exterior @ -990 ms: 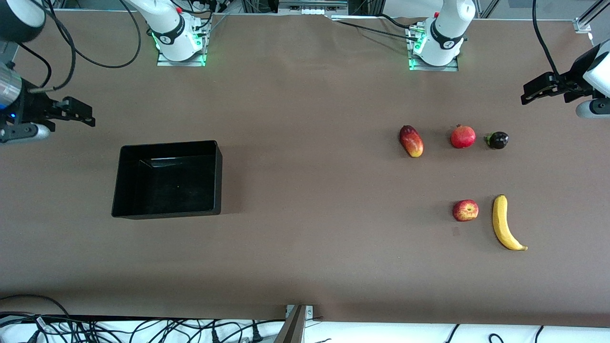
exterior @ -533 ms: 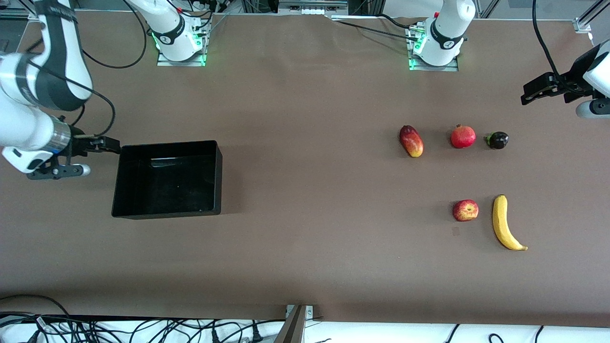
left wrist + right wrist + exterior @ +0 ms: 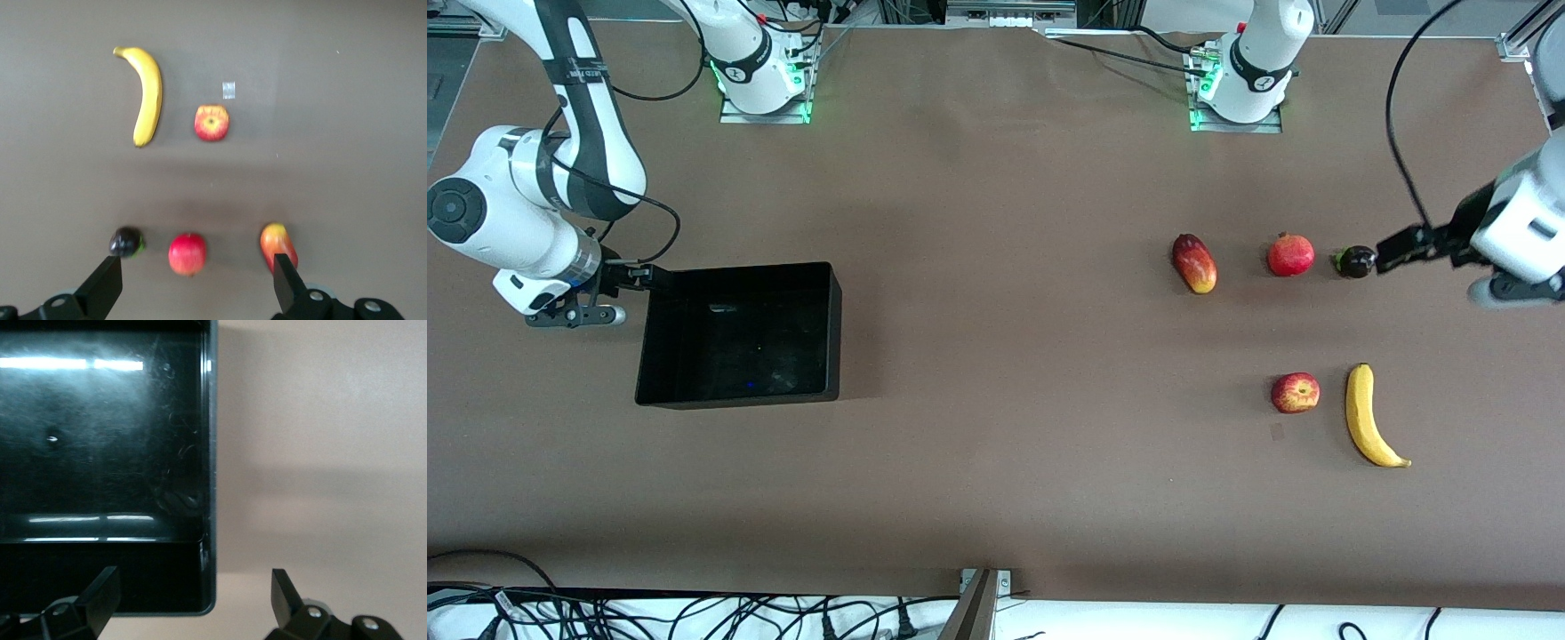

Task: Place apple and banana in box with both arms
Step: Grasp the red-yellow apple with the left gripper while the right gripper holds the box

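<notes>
The apple [image 3: 1296, 393] lies on the table beside the banana [image 3: 1369, 416], both toward the left arm's end; the banana is closer to that end. Both show in the left wrist view, apple [image 3: 211, 123] and banana [image 3: 148, 93]. My left gripper [image 3: 1392, 251] is open and empty in the air, just beside a dark fruit; in its wrist view [image 3: 195, 270] its jaws stand wide apart. The black box [image 3: 734, 397] is empty toward the right arm's end. My right gripper [image 3: 636, 277] is open and empty over the box's end wall [image 3: 212, 487]; its jaws [image 3: 193, 583] straddle a corner.
A row of three other fruits lies farther from the front camera than the apple: a red-yellow mango [image 3: 1194, 263], a round red fruit with a crown tip [image 3: 1290, 255] and a small dark fruit [image 3: 1354, 261]. A small pale mark [image 3: 229, 89] is on the table by the apple.
The right arm swung in from the table's end, bringing its gripper to the box's end wall. The left gripper moved from the table's end in toward the dark fruit. The fruits and box have not moved.
</notes>
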`<state>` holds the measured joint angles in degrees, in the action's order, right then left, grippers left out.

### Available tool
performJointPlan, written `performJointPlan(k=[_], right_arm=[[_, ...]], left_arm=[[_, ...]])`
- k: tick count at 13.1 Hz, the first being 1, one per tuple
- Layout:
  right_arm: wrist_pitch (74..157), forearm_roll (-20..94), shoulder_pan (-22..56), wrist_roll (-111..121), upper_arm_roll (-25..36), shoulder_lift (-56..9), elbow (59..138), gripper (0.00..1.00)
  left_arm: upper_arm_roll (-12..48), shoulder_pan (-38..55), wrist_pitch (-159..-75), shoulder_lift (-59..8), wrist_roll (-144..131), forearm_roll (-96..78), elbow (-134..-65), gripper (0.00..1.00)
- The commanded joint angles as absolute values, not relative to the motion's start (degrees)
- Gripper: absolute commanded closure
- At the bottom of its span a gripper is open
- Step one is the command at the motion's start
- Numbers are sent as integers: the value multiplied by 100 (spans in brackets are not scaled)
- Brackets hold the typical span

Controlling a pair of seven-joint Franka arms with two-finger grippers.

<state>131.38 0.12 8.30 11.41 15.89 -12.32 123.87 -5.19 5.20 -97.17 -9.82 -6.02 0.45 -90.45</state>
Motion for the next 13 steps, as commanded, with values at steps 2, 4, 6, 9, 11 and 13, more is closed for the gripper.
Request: performJointPlan(k=[2, 4, 6, 9, 11, 13], right_arm=[[13841, 0, 651, 1423, 1573, -1660, 12454, 0], [14114, 17, 615, 1433, 1573, -1897, 12454, 0], [14194, 52, 598, 1433, 1573, -1995, 12454, 22], [14194, 105, 580, 1433, 1565, -2056, 12428, 92], [14177, 193, 598, 1424, 1530, -2066, 12393, 100], [14133, 202, 641, 1467, 1468, -2022, 12323, 100]], left_arm=[[-554, 484, -10877, -2010, -650, -70, -8973, 0], [-554, 431, -11764, -2398, -624, -97, -9183, 0], [-554, 396, -12442, -2740, -606, -97, -9342, 0], [-554, 343, -13120, -3242, -536, -97, -9421, 0], [-475, 290, -13420, -3558, -580, -97, -9439, 0], [-457, 281, -13823, -3778, -641, -97, -9518, 0]])
